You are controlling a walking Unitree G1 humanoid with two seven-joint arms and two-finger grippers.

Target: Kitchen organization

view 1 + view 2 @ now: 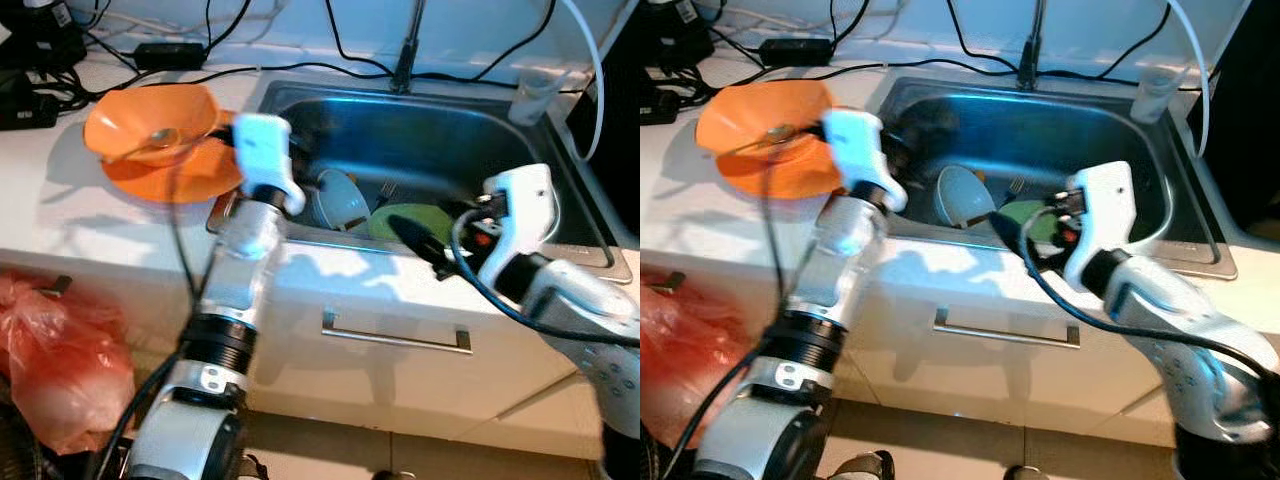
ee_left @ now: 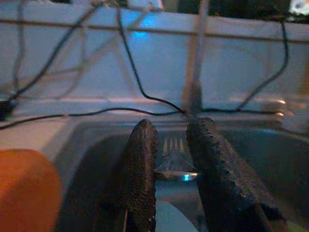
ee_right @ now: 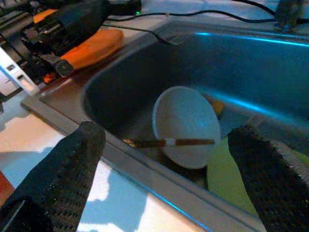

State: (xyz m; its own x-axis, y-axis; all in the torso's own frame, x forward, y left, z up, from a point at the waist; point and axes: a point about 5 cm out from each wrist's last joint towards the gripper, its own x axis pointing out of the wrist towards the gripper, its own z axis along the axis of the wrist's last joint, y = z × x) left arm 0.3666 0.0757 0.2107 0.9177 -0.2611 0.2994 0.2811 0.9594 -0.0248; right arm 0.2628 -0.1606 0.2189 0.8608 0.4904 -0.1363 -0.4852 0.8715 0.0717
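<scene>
My left gripper (image 2: 171, 159) hangs over the left end of the steel sink (image 1: 450, 130). Its fingers (image 2: 140, 174) stand close together with a metal fork (image 2: 175, 153) upright between them. In the sink lie a white bowl (image 1: 342, 198) tipped on its side, a brown stick (image 3: 169, 142) across its rim, and a green plate (image 1: 410, 222) beside it. My right gripper (image 1: 425, 245) hovers over the sink's front rim near the green plate, open, with nothing between its fingers (image 3: 72, 169).
An orange bowl (image 1: 150, 120) holding a spoon sits on an orange plate (image 1: 175, 175) on the counter left of the sink. A faucet (image 1: 405, 50), black cables and a clear cup (image 1: 535, 95) line the back. A red plastic bag (image 1: 60, 360) is low on the left.
</scene>
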